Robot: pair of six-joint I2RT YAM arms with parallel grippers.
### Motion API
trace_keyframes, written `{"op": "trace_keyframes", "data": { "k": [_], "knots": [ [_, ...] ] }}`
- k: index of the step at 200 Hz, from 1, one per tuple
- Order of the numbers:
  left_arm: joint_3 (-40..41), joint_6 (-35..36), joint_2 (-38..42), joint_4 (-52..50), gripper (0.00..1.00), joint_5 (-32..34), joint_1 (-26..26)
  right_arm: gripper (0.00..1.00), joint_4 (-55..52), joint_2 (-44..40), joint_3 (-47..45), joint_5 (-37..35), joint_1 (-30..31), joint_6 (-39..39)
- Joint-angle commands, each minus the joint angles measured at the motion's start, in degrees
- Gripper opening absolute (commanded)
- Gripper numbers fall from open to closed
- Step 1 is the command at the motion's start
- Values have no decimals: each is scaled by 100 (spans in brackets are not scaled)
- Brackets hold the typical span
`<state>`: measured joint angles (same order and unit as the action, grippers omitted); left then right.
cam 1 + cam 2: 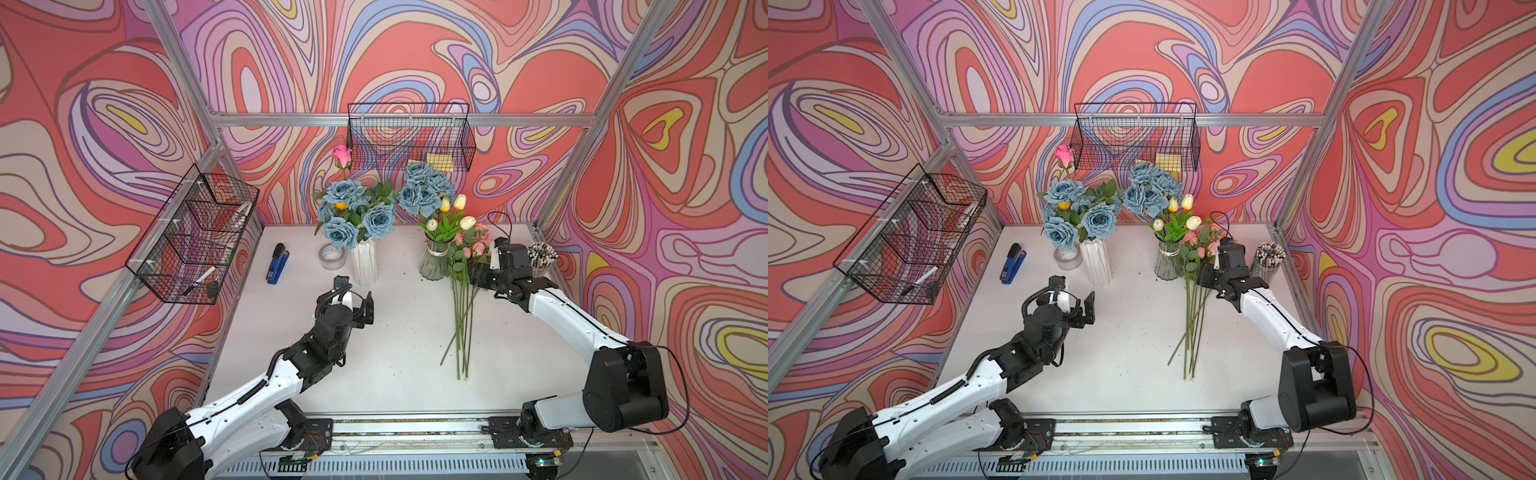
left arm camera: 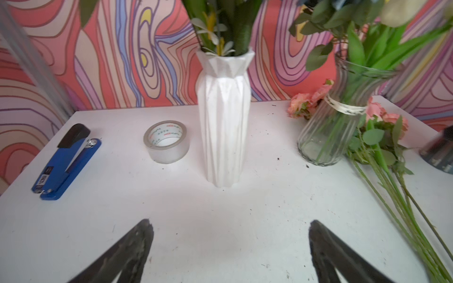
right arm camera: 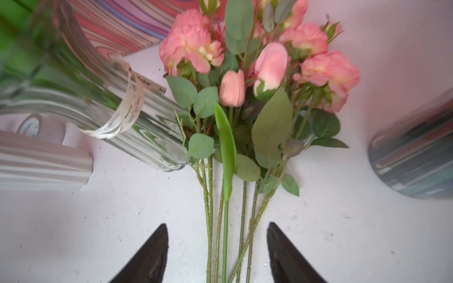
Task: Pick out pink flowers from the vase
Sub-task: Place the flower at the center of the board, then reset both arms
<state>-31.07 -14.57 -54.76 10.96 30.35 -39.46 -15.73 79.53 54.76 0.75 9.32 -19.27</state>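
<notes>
The pink flowers (image 1: pixel 471 245) lie in a bunch on the white table (image 1: pixel 395 353) just right of the glass vase (image 1: pixel 434 262), stems (image 1: pixel 461 324) pointing to the front. In the right wrist view their peach-pink blooms (image 3: pixel 269 63) show clearly. My right gripper (image 3: pixel 217 227) is open, well above the table, with the stems lying below and beyond its jaws. One deep pink rose (image 1: pixel 341 154) stands in the white vase (image 1: pixel 365 262) among blue roses (image 1: pixel 345 193). My left gripper (image 2: pixel 229 225) hangs open and empty in front of the white vase (image 2: pixel 224 122).
A blue stapler (image 1: pixel 277 264) and a tape roll (image 1: pixel 332 257) lie left of the white vase. A cup of pens (image 1: pixel 542 257) stands close behind the right wrist. Wire baskets hang on the back wall (image 1: pixel 409 137) and the left wall (image 1: pixel 195 237).
</notes>
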Motion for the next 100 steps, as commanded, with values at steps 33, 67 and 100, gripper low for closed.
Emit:
{"op": "trace_keyframes", "data": {
  "k": [33, 67, 100],
  "knots": [
    [-770, -22, -5, -1122, 100, 156, 1088, 91, 1165, -492, -1012, -2036, -34, -9],
    [-845, 477, -265, -811, 100, 754, 1551, 95, 1736, -285, -1373, -2572, -36, 245],
    [-589, 1284, -744, -177, 100, 527, 1949, 97, 2760, -391, -2065, -3235, -36, 581]
  ]
}}
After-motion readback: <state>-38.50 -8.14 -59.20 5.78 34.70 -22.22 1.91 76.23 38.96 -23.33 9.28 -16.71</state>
